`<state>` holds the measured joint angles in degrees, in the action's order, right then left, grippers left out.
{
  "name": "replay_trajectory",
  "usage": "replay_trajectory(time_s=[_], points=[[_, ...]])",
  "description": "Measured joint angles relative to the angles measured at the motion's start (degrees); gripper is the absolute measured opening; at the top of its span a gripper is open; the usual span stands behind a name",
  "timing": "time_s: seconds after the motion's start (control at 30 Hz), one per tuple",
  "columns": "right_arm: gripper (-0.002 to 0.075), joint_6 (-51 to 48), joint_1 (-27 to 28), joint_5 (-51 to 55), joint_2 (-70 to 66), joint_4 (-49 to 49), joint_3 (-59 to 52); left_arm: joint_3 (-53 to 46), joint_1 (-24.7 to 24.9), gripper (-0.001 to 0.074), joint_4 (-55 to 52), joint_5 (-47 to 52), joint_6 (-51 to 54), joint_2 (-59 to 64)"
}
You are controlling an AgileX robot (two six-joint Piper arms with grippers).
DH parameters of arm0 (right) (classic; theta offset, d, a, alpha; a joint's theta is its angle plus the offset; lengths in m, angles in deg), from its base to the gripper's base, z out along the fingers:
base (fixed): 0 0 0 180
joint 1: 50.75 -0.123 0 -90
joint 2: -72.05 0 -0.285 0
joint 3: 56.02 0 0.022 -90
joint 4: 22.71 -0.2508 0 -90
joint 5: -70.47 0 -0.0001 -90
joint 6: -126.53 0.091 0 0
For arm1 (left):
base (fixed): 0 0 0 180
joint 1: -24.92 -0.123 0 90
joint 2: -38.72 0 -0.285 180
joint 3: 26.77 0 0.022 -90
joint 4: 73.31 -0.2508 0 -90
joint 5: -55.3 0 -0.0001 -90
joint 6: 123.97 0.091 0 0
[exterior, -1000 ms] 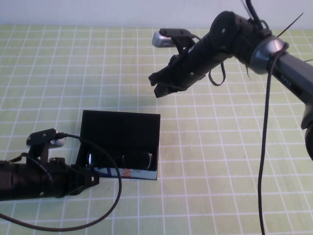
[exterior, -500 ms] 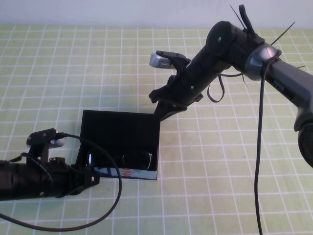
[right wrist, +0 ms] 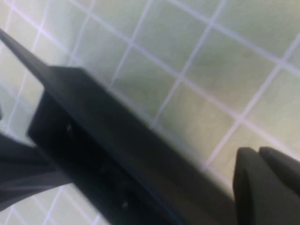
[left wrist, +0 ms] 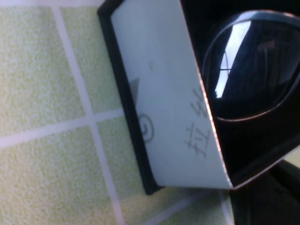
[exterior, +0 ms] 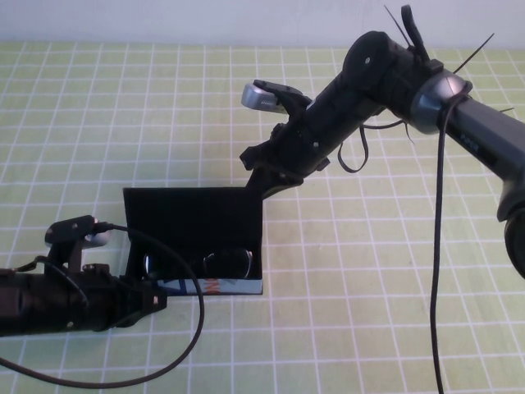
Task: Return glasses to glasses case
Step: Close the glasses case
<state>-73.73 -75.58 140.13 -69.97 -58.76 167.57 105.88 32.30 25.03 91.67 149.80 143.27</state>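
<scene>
The glasses case point(exterior: 193, 222) stands at the front left with its black lid raised, and its light blue printed front side point(exterior: 205, 286) faces me. The black glasses point(exterior: 221, 263) lie inside; a dark lens point(left wrist: 253, 65) shows in the left wrist view behind the pale front side point(left wrist: 164, 93). My left gripper point(exterior: 148, 300) is at the case's front left corner, touching it. My right gripper point(exterior: 261, 179) is shut and presses on the lid's far right corner. The lid's edge point(right wrist: 117, 159) runs beside the gripper's closed fingertips point(right wrist: 253, 187).
The table is covered by a light green cloth point(exterior: 394, 271) with a white grid. A cable point(exterior: 197, 328) loops from my left arm across the front of the table. The right arm point(exterior: 426, 82) reaches in from the far right, above the cloth.
My right gripper has come down and to the left onto the lid's far corner. The lid is still raised. The left arm has not moved.
</scene>
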Motion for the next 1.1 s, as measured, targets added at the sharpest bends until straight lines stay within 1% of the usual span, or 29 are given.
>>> replay_trajectory(time_s=[0.17, 0.4, 0.5, 0.57, 0.7, 0.83, 0.9, 1.1], points=[[-0.0011, -0.48, -1.47, 0.08, 4.52, 0.73, -4.04, 0.0, 0.0, -0.0002, 0.0, 0.0, 0.36, 0.0], [-0.0011, -2.63, -2.96, 0.22, 9.93, 1.5, -13.71, 0.0, 0.0, -0.0002, -0.21, 0.0, 0.87, 0.0], [-0.0011, -2.84, -3.61, 0.22, 10.57, 1.7, -17.33, 0.0, 0.0, -0.0002, -2.92, -0.22, -0.99, -1.05], [-0.0011, -2.98, -4.0, 0.22, 10.57, 1.79, -19.05, 0.0, 0.0, -0.0002, -6.32, -0.2, -4.56, -2.94], [-0.0011, -3.36, -4.48, 0.11, 10.57, 2.52, -20.52, 0.0, 0.0, -0.0002, -15.19, -0.09, -12.54, -8.48], [-0.0011, -3.36, -4.55, 0.01, 10.57, 3.56, -20.59, 0.0, 0.0, -0.0002, -20.72, 0.56, -18.54, -16.54], [-0.0011, -3.36, -4.55, 0.01, 10.57, 3.83, -20.59, 0.0, 0.0, -0.0002, -22.02, 1.09, -20.36, -21.64], [-0.0011, -3.45, -4.55, 0.01, 11.18, 3.93, -20.59, 0.0, 0.0, -0.0002, -24.26, 1.8, -21.4, -38.47]])
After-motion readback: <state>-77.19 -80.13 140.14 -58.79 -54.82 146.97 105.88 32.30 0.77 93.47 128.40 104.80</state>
